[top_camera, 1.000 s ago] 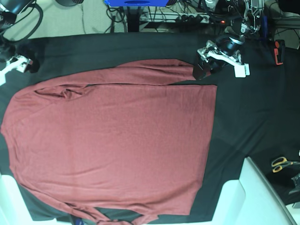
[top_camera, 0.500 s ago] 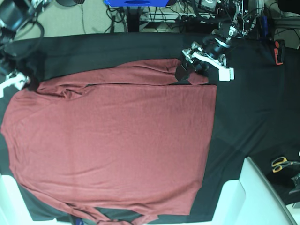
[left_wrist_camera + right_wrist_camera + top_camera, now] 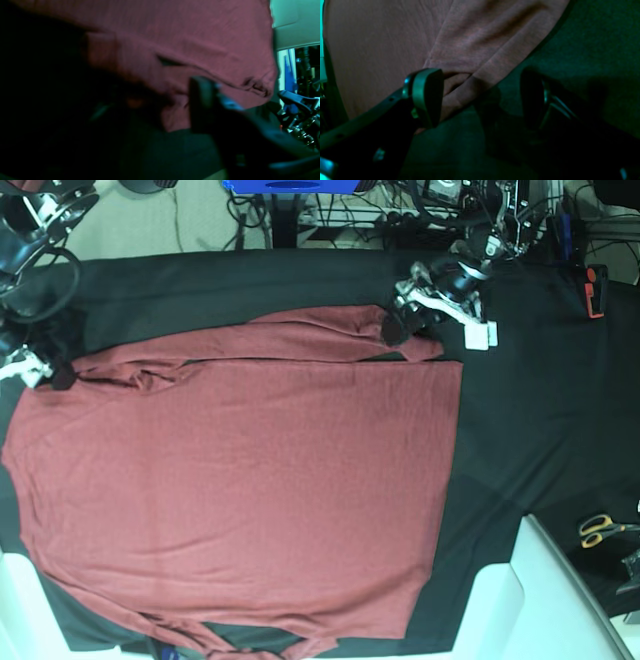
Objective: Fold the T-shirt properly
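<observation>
While your left gripper (image 3: 405,330) is sitting over the T-shirt (image 3: 250,480) sleeve cuff, grip unclear, your right gripper (image 3: 480,100) is gaping, straddling the shoulder edge.

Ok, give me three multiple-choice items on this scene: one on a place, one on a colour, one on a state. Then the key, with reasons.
1. Where is the left gripper?
A. at the sleeve end near the shirt's top right corner
B. over the scissors
C. at the shirt's bottom edge

2. What colour is the shirt?
A. blue
B. brick red
C. white

3. How does the right gripper stand?
A. shut on the scissors
B. shut on nothing
C. open, one finger over the shirt's edge

Key:
1 A: in the base view it sits on the sleeve end, far from the scissors.
2 B: the fabric is brick red against the black cloth.
3 C: the right wrist view shows a wide gap, with one finger over the fabric and the other over the cloth.
</observation>
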